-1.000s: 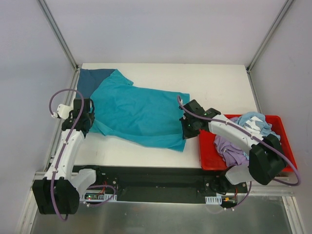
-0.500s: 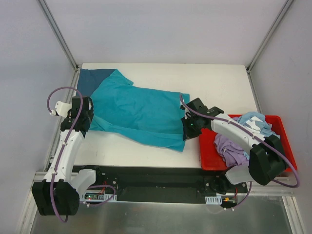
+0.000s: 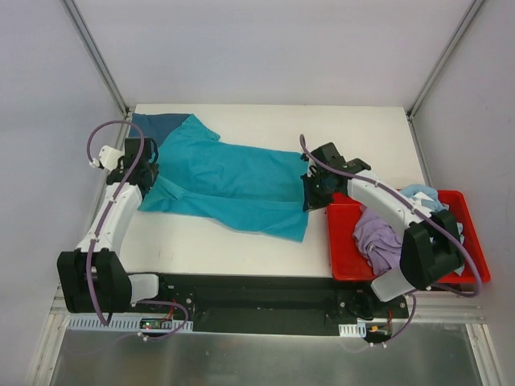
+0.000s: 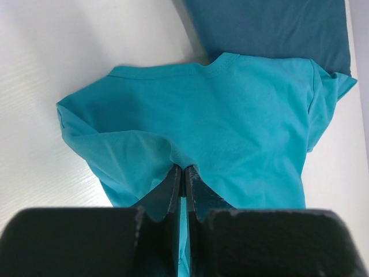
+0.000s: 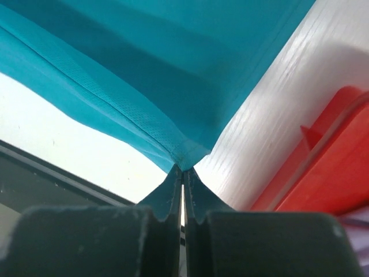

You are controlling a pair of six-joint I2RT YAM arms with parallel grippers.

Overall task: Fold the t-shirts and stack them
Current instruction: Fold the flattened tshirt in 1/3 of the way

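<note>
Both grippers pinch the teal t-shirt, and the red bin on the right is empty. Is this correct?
Not quite. The left gripper and the right gripper do pinch the teal t-shirt, but the red bin is not empty: the top external view shows a purple garment and a light blue garment in it.

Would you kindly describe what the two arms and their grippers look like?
Both the left arm and right arm have white links, black joints and a looping purple cable. The left gripper and right gripper are black, with flat tapering fingers.
</note>
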